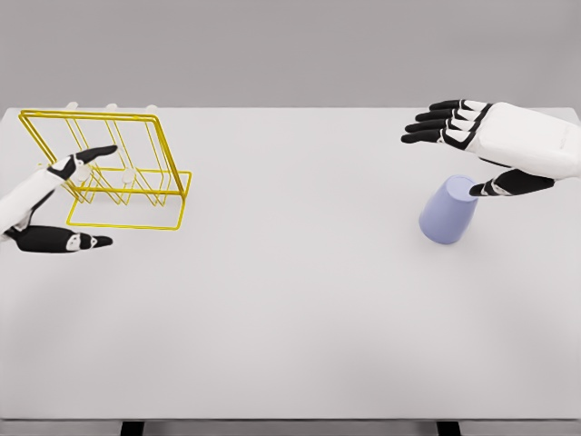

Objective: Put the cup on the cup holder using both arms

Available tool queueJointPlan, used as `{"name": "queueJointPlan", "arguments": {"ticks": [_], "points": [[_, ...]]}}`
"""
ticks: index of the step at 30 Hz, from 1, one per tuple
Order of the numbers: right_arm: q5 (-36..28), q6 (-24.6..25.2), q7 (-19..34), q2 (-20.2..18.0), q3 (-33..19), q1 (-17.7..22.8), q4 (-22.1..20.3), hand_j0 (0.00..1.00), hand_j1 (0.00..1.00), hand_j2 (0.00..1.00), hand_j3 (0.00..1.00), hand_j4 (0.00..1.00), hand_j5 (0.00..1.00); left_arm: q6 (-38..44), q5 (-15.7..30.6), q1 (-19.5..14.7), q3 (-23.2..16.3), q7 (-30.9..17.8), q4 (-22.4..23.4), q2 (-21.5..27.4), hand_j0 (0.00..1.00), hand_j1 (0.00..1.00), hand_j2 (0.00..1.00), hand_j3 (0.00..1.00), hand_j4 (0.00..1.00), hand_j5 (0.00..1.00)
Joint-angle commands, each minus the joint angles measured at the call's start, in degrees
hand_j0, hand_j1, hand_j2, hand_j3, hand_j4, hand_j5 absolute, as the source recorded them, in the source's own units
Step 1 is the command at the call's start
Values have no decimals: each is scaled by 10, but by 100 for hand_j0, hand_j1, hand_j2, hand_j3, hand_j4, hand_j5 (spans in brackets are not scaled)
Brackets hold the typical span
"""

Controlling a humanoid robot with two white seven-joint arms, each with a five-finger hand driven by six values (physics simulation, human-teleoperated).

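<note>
A pale lavender cup (pixel 448 211) stands upside down on the right half of the white table (pixel 290 309). My right hand (pixel 472 154) hovers just above and behind it, fingers spread toward the left, thumb over the cup's top edge; it holds nothing. A yellow wire cup holder (pixel 118 168) with small white pegs sits at the far left. My left hand (pixel 77 195) is at the holder's front left side, open, with fingers pointing right in front of its wires and the thumb lower near the base frame.
The table's near edge runs along the bottom of the view, with dark legs below it. A plain grey wall lies behind the far edge.
</note>
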Motion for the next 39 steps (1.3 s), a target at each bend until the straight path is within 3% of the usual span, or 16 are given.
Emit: {"name": "queueJointPlan", "arguments": {"ticks": [1,7,9,12,14,17,20,23,28,34,39], "points": [[-4,2,0,0,-1,0,-1,100,100,100,100,100,100,0,4,1,4,0,1,0,100,100,100,100,100,100],[-3,2,0,-6,-7,3,0,100,100,100,100,100,100,0,4,4,4,0,1,0,100,100,100,100,100,100],[-5,2,0,-59,-1,9,0,100,100,100,100,100,100,0,4,4,4,0,1,0,100,100,100,100,100,100],[-6,2,0,-93,-6,9,4,100,100,100,100,100,100,0,4,9,5,0,0,1,100,100,100,100,100,100],[-7,2,0,-152,28,11,6,100,100,100,100,100,100,0,4,11,5,1,1,1,100,100,100,100,100,100],[25,2,0,-159,46,-7,42,100,100,100,100,100,100,0,4,11,5,1,2,1,100,100,100,100,100,100],[97,2,0,-149,128,-58,72,100,100,100,100,100,100,0,3,14,14,0,2,1,100,100,100,100,100,100],[155,2,0,-78,137,-91,111,100,100,100,100,100,100,0,2,16,15,3,2,0,100,100,100,100,100,100],[156,2,0,-34,196,-122,131,100,100,100,100,100,100,0,4,16,15,3,7,0,100,100,100,100,100,100],[156,2,0,-32,223,-129,135,100,100,100,100,100,100,0,4,16,15,3,7,0,100,100,100,100,100,100],[177,2,0,5,237,-153,195,100,100,100,100,100,100,0,4,16,15,3,7,0,100,100,100,100,100,100]]}}
